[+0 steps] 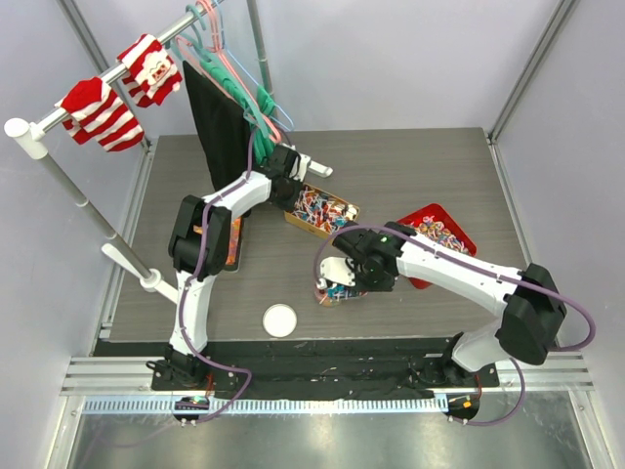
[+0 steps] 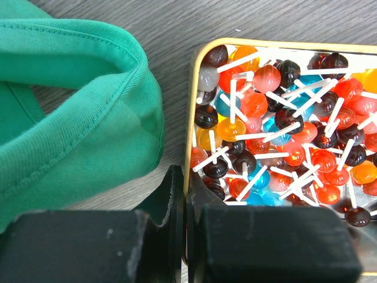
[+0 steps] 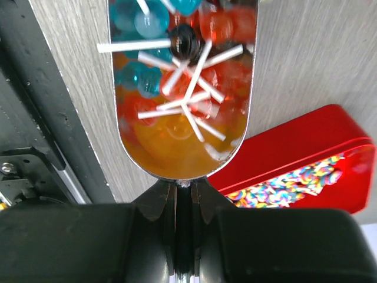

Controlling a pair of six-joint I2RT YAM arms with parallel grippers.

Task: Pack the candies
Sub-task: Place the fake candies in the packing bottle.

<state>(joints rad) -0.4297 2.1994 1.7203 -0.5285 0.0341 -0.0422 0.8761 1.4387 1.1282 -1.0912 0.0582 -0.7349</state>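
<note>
Glossy candies (image 2: 277,135) gleaming in a shiny gold metal tin (image 2: 194,118); green cloth (image 2: 76,118) soft and matt, table (image 2: 206,23) matt grey wood-grain, scoop (image 3: 182,153) mirror-polished metal, red tray (image 3: 306,147) smooth, glossy.

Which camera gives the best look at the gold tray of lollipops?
The left wrist view: the gold tray is close up, its lollipops distinct. The top external view shows it small, from above. The right wrist view misses it.

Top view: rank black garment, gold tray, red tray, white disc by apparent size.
1. black garment, though it hangs nearer the camera.
2. gold tray and red tray: alike; red partly hidden by right arm.
3. white disc.
</note>
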